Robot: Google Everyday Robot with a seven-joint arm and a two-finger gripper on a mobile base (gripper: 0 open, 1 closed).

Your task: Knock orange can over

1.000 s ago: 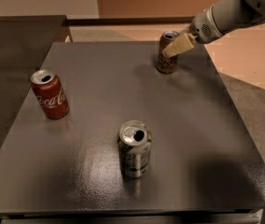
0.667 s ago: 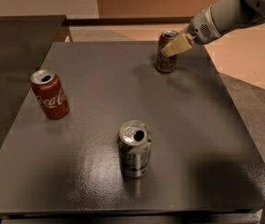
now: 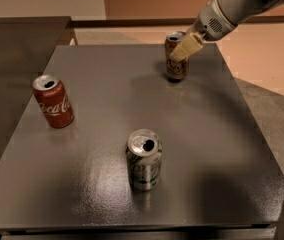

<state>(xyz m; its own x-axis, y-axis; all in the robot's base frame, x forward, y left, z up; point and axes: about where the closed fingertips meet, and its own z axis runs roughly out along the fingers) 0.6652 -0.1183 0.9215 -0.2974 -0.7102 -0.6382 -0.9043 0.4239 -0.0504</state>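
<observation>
Camera view: orange can [image 3: 175, 70] stood upright on counter [image 3: 222, 149], untoppled; hand [image 3: 184, 49] rested against its top, grip unreadable.

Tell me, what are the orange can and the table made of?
The orange can looks like thin painted metal, with a shiny silver top. The table seems to be dark coated board; its sheen reflects light. The gripper sits against the can's upper part.
</observation>
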